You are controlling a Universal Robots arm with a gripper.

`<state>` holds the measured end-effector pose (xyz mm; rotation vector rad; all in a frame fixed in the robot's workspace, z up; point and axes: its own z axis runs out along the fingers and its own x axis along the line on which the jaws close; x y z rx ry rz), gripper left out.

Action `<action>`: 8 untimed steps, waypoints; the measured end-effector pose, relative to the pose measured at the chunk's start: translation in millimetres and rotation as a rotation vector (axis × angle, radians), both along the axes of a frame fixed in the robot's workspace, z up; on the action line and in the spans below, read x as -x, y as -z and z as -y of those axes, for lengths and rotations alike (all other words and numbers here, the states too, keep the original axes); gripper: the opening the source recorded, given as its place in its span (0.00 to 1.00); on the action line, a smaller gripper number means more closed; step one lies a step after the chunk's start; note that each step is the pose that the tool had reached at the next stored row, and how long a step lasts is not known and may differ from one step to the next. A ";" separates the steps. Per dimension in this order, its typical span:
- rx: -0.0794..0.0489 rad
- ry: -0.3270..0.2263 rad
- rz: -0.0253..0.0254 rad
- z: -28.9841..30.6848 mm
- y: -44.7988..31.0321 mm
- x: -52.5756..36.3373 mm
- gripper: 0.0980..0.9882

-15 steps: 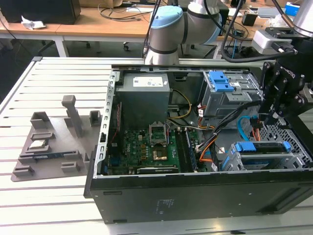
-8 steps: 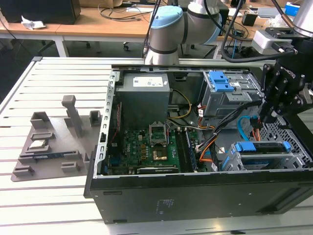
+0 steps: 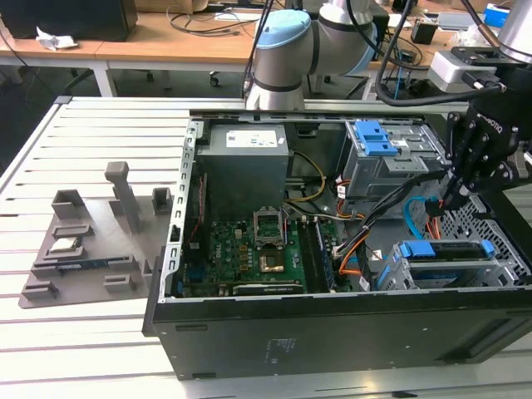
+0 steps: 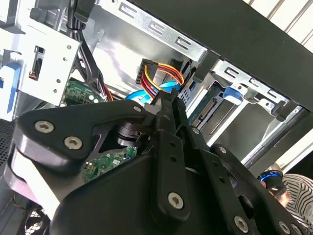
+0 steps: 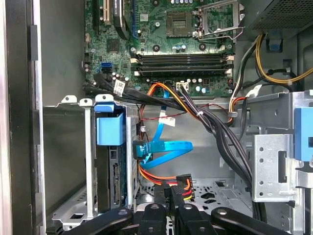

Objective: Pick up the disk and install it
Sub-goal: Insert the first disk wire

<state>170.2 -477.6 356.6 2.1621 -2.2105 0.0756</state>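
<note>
The disk (image 3: 440, 249) sits in the grey drive cage (image 3: 499, 270) at the case's corner toward the exterior view's right, its blue carrier frame facing up. In the first wrist view the disk (image 5: 115, 183) stands on edge in the cage (image 5: 63, 161) under a blue tab, its connector side bare. My gripper (image 3: 449, 199) hangs inside the case just beside that cage. In both wrist views the gripper (image 5: 177, 199) (image 4: 168, 100) is shut on a black power connector (image 5: 184, 186) with orange, red and yellow wires, a short way from the disk (image 4: 210, 105).
A blue data cable (image 5: 166, 147) and black wire bundles (image 5: 220, 132) cross the case floor by the gripper. The motherboard (image 3: 258, 249), power supply (image 3: 245, 158) and an upper cage with a blue latch (image 3: 374, 137) lie further in. A grey fixture (image 3: 83, 249) stands outside the case.
</note>
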 end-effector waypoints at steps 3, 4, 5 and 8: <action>0.000 0.000 0.0000 5.8 0.1 0.1 0.07; 0.000 0.000 0.0000 8.3 0.2 0.0 0.07; 0.000 0.000 0.0001 9.7 0.2 0.1 0.07; 0.000 0.000 0.0000 12.2 0.4 0.1 0.07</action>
